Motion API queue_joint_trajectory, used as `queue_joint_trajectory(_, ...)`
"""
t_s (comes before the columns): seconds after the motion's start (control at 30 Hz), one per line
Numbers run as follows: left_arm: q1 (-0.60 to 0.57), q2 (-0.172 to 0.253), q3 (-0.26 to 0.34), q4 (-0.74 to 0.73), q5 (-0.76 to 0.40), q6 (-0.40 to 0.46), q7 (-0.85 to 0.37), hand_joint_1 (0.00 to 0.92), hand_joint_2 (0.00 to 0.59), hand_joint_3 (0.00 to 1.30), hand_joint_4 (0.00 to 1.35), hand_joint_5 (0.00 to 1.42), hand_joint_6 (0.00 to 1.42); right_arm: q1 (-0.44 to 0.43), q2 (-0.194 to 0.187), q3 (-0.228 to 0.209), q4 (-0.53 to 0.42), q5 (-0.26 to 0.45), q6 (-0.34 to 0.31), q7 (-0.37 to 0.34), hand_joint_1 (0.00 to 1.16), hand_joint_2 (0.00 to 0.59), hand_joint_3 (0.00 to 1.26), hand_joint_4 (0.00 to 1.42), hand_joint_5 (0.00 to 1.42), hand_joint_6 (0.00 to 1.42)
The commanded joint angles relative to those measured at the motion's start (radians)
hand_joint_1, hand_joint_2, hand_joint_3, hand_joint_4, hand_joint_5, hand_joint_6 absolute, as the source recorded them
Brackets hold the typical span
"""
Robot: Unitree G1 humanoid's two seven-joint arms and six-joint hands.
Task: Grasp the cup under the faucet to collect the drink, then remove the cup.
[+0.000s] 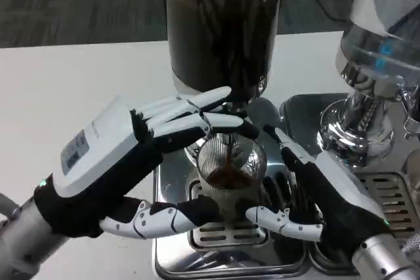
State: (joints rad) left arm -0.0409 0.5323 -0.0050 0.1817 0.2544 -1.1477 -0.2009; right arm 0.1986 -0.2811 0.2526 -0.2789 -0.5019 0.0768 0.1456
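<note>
A clear ribbed cup (231, 176) stands on the metal drip tray (216, 257) right under the faucet (227, 138) of a tall dispenser (223, 24) filled with dark drink. A thin dark stream falls into the cup, and dark liquid lies in its bottom. My left hand (125, 162) reaches in from the left. Its fingers (197, 115) lie stretched over the faucet lever and its thumb sits low by the cup's base. My right hand (328, 195) reaches open around the cup from the right, thumb in front and fingers behind.
A second dispenser (380, 44) with a clear tank and chrome base stands at the right over its own grated tray (394, 191). The white table (59, 83) stretches to the left. The two trays sit side by side.
</note>
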Motion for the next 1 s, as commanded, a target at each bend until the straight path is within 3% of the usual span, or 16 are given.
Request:
queue_joint_trajectory(0.03,0.031,0.008,0.011,-0.010,0.033,0.007,0.000,0.000,0.231,0.36,0.14,0.40,0.32,-0.006,0.007,-0.002,0.011,0.011,-0.018,-0.015,0.55,0.182,0.00,0.00,0.00,0.00)
queue_joint_trajectory(0.3,0.038,0.006,0.015,-0.020,0.043,0.019,0.015,0.000,0.230,0.37,0.14,0.40,0.32,-0.019,0.015,0.022,0.029,0.019,-0.026,-0.004,0.57,0.175,0.00,0.00,0.00,0.00)
queue_joint_trajectory(0.5,0.053,-0.001,0.030,-0.036,0.058,0.040,0.028,0.000,0.229,0.36,0.13,0.39,0.27,-0.036,0.042,0.025,0.067,0.032,-0.027,-0.021,0.58,0.174,0.00,0.00,0.00,0.03)
queue_joint_trajectory(0.7,0.097,-0.032,0.092,-0.082,0.123,0.086,0.087,0.000,0.230,0.15,0.00,0.14,0.02,-0.039,0.044,0.025,0.076,0.036,-0.042,-0.034,0.58,0.174,0.00,0.00,0.00,0.03)
queue_joint_trajectory(0.8,0.125,-0.054,0.134,-0.097,0.142,0.097,0.127,0.000,0.225,0.13,0.00,0.09,0.00,-0.037,0.051,0.024,0.085,0.041,-0.054,-0.047,0.58,0.174,0.00,0.00,0.00,0.04)
queue_joint_trajectory(0.9,0.160,-0.077,0.177,-0.104,0.153,0.121,0.167,0.000,0.224,0.13,0.00,0.07,0.00,-0.046,0.041,0.047,0.079,-0.005,-0.075,-0.068,0.58,0.174,0.00,0.00,0.00,0.05)
queue_joint_trajectory(1.0,0.191,-0.093,0.205,-0.111,0.170,0.142,0.198,0.000,0.224,0.11,0.00,0.03,0.00,-0.047,0.064,0.034,0.108,0.037,-0.074,-0.072,0.59,0.172,0.00,0.00,0.00,0.07)
